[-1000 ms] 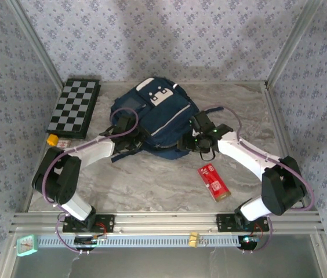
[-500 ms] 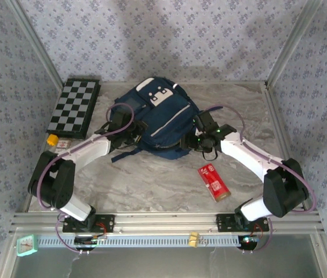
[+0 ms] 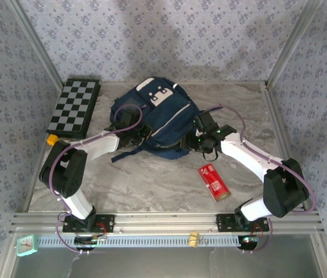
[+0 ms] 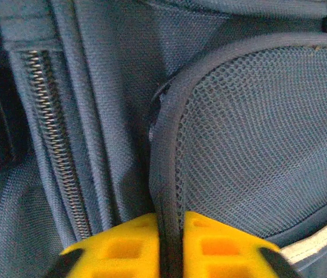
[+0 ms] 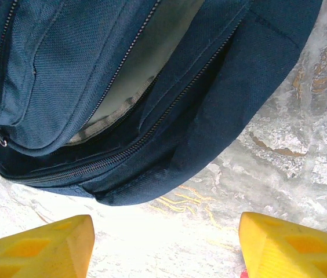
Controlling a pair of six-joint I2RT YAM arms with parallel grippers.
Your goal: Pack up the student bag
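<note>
student bag (image 3: 160,116) lies flat at the middle of the table's (image 3: 152,185) far edge, white patches toward the back wall, dark straps trailing toward the near edge; left gripper (image 3: 135,131) at the bag's left side, yellow fingers (image 4: 120,246) pinched together on the dark bound rim of the bag's mesh pocket (image 4: 256,145), rim running up between the pads; metal zipper (image 4: 59,145) just left of that pocket; right gripper (image 3: 191,141) at the bag's near right side, jaws spread wide, nothing between them, marble table showing in the gap (image 5: 164,226); right wrist view shows the bag (image 5: 94,69) unzipped, grey lining (image 5: 146,63) visible in the opening; chessboard (image 3: 73,107) at the far left corner; small yellow object (image 3: 51,139) by the left edge; red packet (image 3: 214,181) near the right arm, apart from the bag
</note>
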